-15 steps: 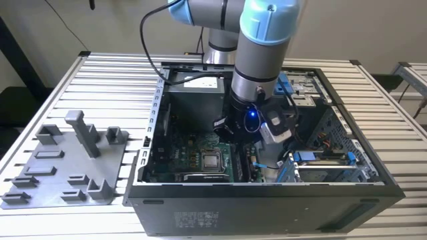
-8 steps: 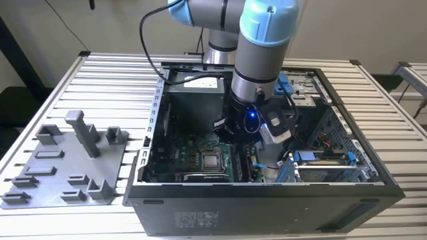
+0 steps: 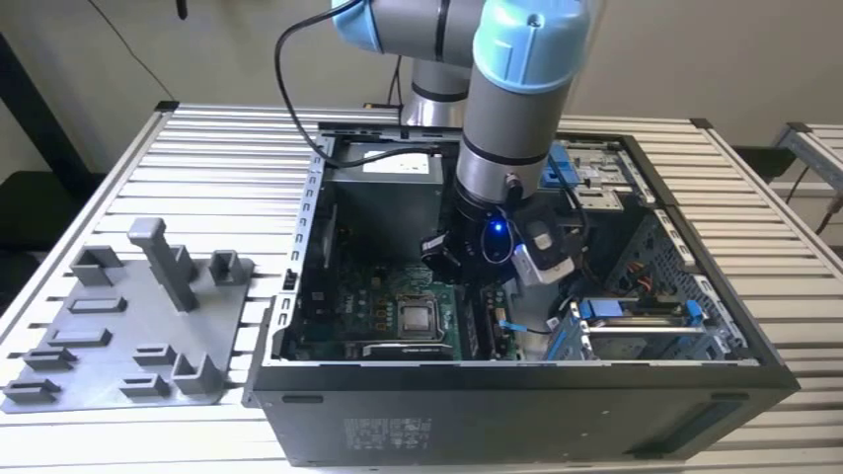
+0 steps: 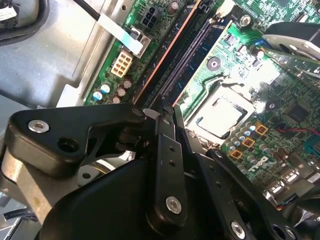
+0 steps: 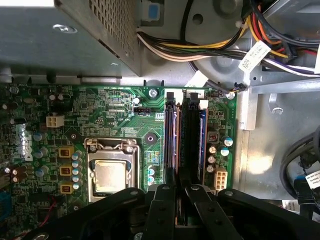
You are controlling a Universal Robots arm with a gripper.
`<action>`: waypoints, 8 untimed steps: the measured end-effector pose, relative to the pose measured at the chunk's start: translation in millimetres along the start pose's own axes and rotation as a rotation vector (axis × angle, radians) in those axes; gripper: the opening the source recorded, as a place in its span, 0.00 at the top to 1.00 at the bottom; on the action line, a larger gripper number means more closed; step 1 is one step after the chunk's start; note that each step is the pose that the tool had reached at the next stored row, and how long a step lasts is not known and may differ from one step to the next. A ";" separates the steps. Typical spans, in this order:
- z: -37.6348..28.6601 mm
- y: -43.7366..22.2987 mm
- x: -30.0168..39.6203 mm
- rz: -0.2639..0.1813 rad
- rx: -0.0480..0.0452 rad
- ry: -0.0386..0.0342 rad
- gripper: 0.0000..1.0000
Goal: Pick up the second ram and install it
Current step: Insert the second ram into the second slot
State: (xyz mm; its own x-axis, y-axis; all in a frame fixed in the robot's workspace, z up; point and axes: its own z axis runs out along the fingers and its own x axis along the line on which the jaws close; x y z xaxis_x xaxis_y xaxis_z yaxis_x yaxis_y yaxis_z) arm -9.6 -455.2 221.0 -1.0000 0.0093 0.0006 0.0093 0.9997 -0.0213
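Note:
My gripper [image 3: 491,284] is down inside the open computer case [image 3: 737,341], over the motherboard's memory slots. In both wrist views its black fingers [image 5: 165,205] stand close together over a long dark stick, the second ram [image 5: 192,135], with only a thin gap between them. The second ram [image 4: 180,55] stands on edge in a slot, running straight away from the fingertips [image 4: 167,130]. A bluish strip shows along one side of it. A second stick with a copper-coloured edge [image 5: 172,135] sits in the neighbouring slot. How deep the ram sits in the slot cannot be made out.
The processor socket [image 5: 110,175] lies beside the slots. The metal power supply box [image 5: 75,35] and a bundle of coloured cables [image 5: 225,47] are close by. A grey plastic fixture [image 3: 125,331] with upright posts stands on the slatted table at the exterior view's left.

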 end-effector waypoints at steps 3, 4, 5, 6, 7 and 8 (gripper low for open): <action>0.1 0.0 0.0 0.000 -0.0001 -0.0001 0.86; 0.1 0.0 0.0 0.000 0.0000 -0.0001 0.86; 0.1 0.0 0.0 0.000 -0.0001 -0.0001 0.86; 0.1 0.0 0.0 0.000 0.0000 -0.0001 0.86; 0.1 0.0 0.0 0.000 0.0000 0.0000 0.86; 0.1 0.0 0.0 0.000 -0.0001 -0.0001 0.86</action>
State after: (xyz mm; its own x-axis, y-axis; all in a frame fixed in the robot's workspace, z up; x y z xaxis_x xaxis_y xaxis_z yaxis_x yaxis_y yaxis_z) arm -9.6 -455.2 220.9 -1.0000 0.0093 0.0005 0.0092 0.9997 -0.0213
